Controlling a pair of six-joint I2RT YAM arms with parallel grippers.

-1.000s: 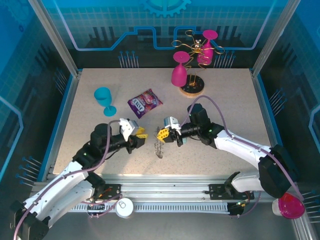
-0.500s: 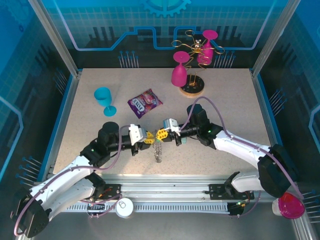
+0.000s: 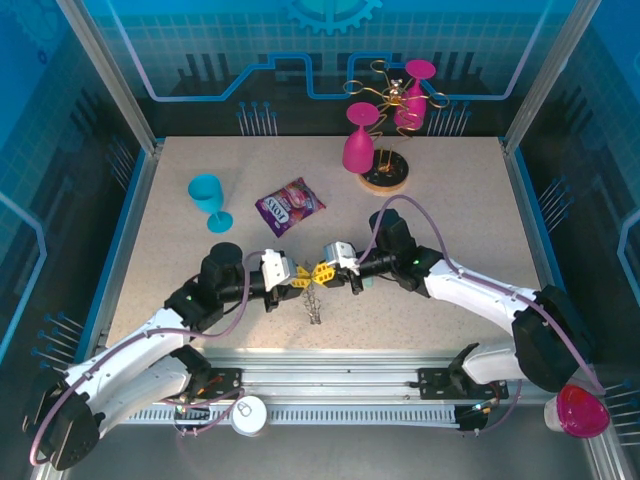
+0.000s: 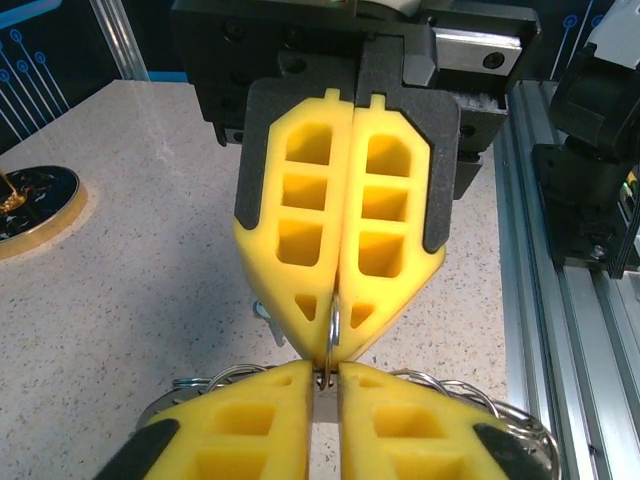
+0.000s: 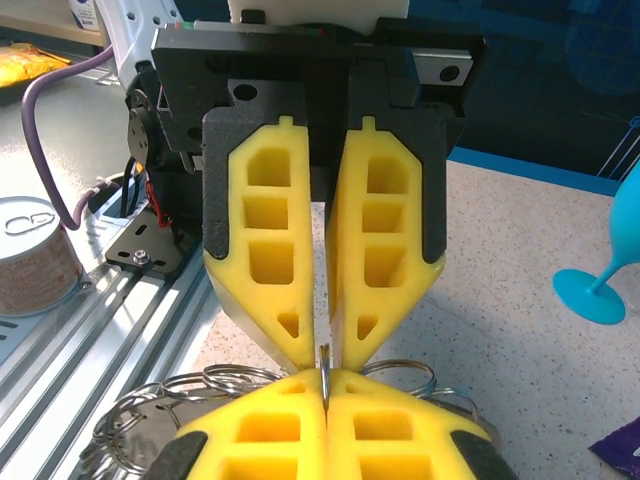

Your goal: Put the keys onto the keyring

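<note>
- Speckled beige tabletop [image 3: 460, 220] is enclosed by blue panelled walls, with an aluminium rail [image 3: 340, 378] along the near edge.
- The keyring [image 3: 316, 302] is found between the two grippers, which meet tip to tip. Most of it hangs below them towards the tabletop; whether it touches the surface cannot be told.
- The right gripper [image 3: 323, 271] is seen closed, its yellow fingers [image 4: 300, 240] pressed together on a thin wire of the keyring's rim.
- The left gripper [image 3: 298, 278] is set facing it with jaws narrowed to a slit. The same wire stands in that slit, but whether it is actually pinched cannot be told.
- Small wire loops [image 5: 228, 378] are spread to either side of the meeting fingertips.
- Beyond the left gripper, a purple snack packet [image 3: 290, 206] is laid flat, and further to that gripper's left a blue goblet [image 3: 209, 197] is stood upright.
- Well beyond the right gripper, a glass rack on a round wooden base [image 3: 384, 178] is placed near the far edge, with pink glasses [image 3: 359, 140] on it.
- Behind the left gripper, by the arm's base, a tin can [image 5: 35, 255] is seen on the rail.
</note>
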